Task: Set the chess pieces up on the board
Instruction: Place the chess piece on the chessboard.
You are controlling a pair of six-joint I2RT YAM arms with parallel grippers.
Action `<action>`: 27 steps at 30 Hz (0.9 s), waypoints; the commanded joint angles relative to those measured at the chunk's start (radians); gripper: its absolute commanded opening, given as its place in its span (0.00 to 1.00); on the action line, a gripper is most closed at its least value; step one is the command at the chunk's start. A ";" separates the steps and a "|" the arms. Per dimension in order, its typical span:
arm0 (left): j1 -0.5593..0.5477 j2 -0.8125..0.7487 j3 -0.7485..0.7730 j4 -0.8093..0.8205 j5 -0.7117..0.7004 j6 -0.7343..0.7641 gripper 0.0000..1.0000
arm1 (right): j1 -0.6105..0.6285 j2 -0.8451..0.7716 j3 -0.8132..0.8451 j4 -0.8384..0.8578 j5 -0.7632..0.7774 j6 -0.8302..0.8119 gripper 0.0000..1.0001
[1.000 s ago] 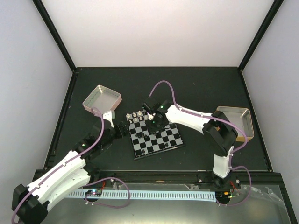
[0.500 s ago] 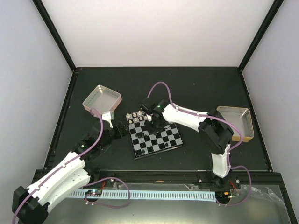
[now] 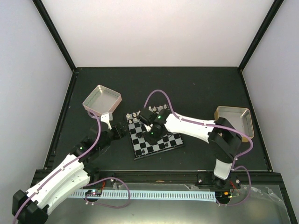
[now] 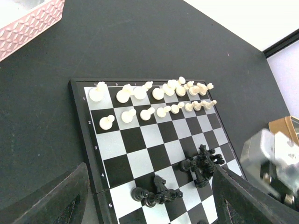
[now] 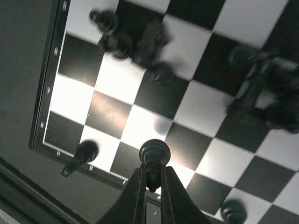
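The board [image 3: 156, 138] lies mid-table, and the left wrist view shows its squares [image 4: 140, 140]. White chess pieces [image 4: 154, 100] stand in two rows along its far side. Black chess pieces lie in two toppled heaps [image 4: 161, 191] [image 4: 203, 163]. My right gripper [image 5: 152, 173] is shut on a black pawn [image 5: 154, 154] and holds it just above the board's squares near the rim [image 5: 46, 93]. From above, that gripper [image 3: 148, 127] hangs over the board's left half. My left gripper [image 4: 149, 186] is open and empty, hovering at the board's left edge [image 3: 119, 128].
A pink-sided tray [image 3: 102, 99] sits far left of the board, a tan-sided tray [image 3: 236, 122] to the right. Single black pieces rest near the board's rim [image 5: 81, 154] [image 5: 232, 210]. The right arm's wrist [image 4: 275, 158] shows blurred at the left wrist view's right edge.
The right gripper has closed on a black pawn and moved from the board's far edge towards its near-left part. The left arm has barely moved.
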 commanded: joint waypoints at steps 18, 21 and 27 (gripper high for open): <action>0.013 -0.028 -0.014 -0.028 -0.013 -0.042 0.74 | 0.104 0.058 -0.033 0.009 0.009 0.045 0.07; 0.014 -0.024 -0.020 -0.023 -0.011 -0.039 0.74 | 0.106 0.051 -0.030 0.006 0.004 0.043 0.17; 0.016 -0.003 -0.026 -0.020 0.006 -0.027 0.75 | 0.106 -0.009 -0.020 0.020 0.024 0.072 0.35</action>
